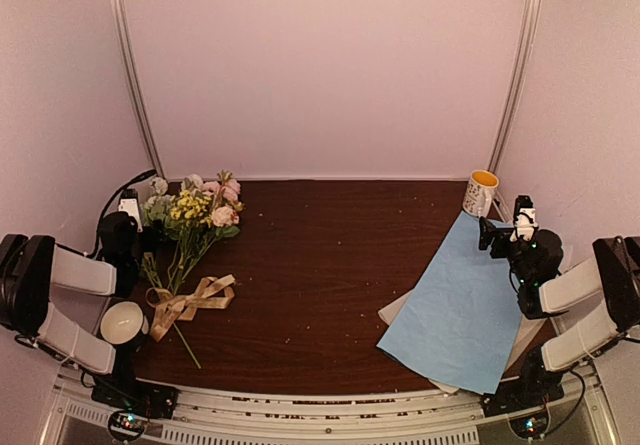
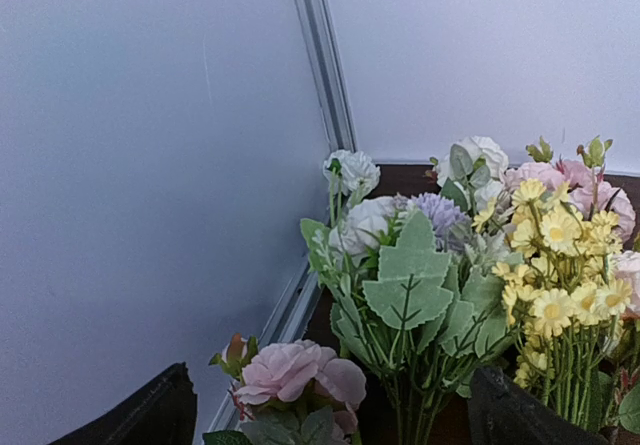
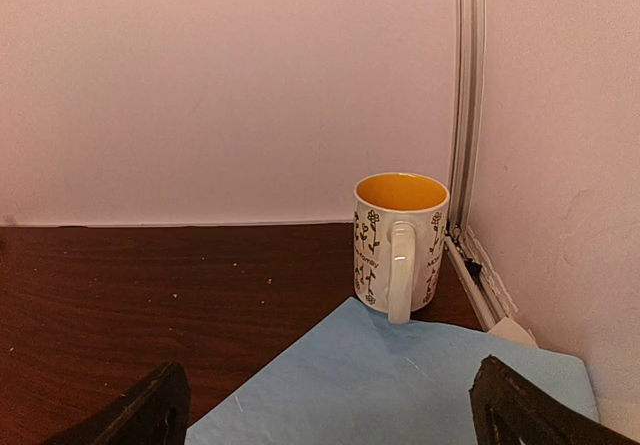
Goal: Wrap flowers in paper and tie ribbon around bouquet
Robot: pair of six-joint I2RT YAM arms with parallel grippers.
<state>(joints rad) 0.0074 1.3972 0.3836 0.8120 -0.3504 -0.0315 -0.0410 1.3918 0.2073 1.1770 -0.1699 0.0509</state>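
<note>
- Shows the left gripper with jaws spread wide and nothing clamped between them.
- Sets its dark fingers in the bottom corners of the left wrist view, with blooms and leaves filling the gap ahead.
- Cannot tell whether those fingers touch the leaves.
- Finds the flowers just beside that gripper, loose and unwrapped in the far left corner of the table.
- Points the white, pale pink, lilac and yellow heads toward the back wall and the thin green stems toward the near edge.
- Lays the ribbon in loose tan-gold loops across the lower stems, near the left arm; cannot tell whether tied there or merely resting.
- Shows the right gripper with jaws just as far apart, gripping nothing, well above the far end of the paper.
- Spreads the paper flat on the right side of the table, light blue face up, well apart from the flowers, with one corner reaching the near edge.
- Reveals a pale sheet under the paper, peeking out along its left and right sides.
- Stands a mug upright in the far right corner, at the paper's far tip; cannot tell whether touching.
- Gives the mug a yellow inside, a white outside with small dark flower print, and a handle turned toward the right wrist camera.
- Leaves dark wood with a few pale crumbs between flowers and paper.
</note>
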